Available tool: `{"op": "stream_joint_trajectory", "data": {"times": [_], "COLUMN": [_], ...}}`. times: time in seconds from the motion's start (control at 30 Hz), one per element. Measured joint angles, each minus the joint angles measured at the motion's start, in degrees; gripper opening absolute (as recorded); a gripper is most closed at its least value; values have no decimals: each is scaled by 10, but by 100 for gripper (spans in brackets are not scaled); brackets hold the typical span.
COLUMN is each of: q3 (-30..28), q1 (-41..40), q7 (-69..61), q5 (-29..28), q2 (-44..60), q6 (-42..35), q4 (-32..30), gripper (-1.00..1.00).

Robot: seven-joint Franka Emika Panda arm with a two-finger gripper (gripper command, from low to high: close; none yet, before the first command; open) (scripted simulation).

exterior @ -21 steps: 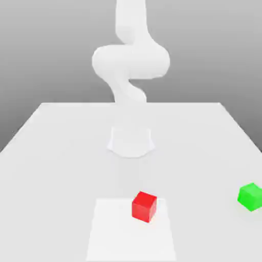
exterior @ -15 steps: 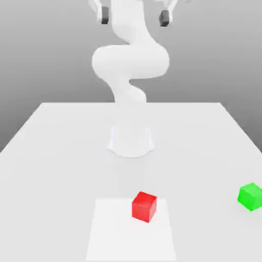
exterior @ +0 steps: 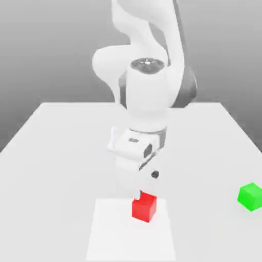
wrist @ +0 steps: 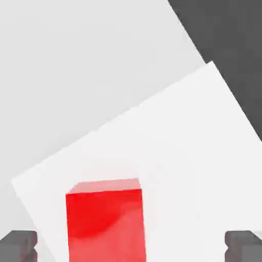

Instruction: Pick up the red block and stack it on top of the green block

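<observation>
Hand [wrist: 131,248] hangs just above the red block [exterior: 144,206], its 2 fingers [wrist: 18,245] spread wide to either side, apparently gripping nothing. The block sits on a paler square of the counter [exterior: 61,153]; the green block [exterior: 250,196] lies well apart, toward the exterior view's right.

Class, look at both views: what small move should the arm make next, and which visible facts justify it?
Probably lower a little further, then close. The jaws stand wide open on either side of the red block, which sits on the table ungripped, while the green block waits apart at the exterior view's right.
</observation>
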Motion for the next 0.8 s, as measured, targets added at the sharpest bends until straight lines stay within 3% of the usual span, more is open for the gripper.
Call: {"op": "stream_joint_trajectory", "data": {"times": [0.27,0.3,0.53,0.8], "q3": [62,74,78,39], "q1": [-41,-52,-55,-38], "q7": [-67,-69,-71,-11], "q5": [86,91,93,10], "q2": [114,126,129,24], "q6": [95,105,106,19], "q4": [14,15,16,2], "gripper": [0,-100,-100,-100]}}
